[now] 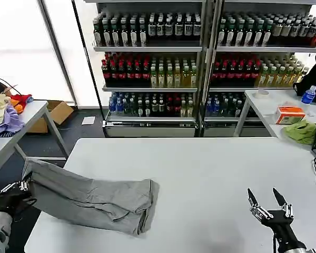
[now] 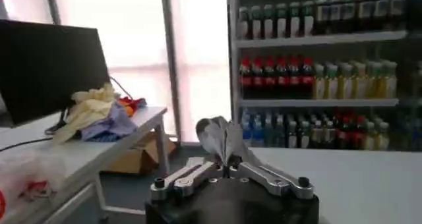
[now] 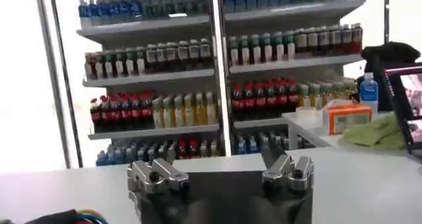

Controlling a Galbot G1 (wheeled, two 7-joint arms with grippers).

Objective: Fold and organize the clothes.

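We are seeing the left gripper (image 1: 22, 185) at about 8 o'clock, off the table's (image 1: 210, 174) left edge, pinching a corner of the grey shirt (image 1: 89, 199); in the left wrist view its fingers (image 2: 191, 177) are clamping bunched cloth. The shirt is lying folded across the table's near-left part. The right gripper (image 1: 267, 202) is hovering at 4 o'clock, fingers spread, holding nothing.
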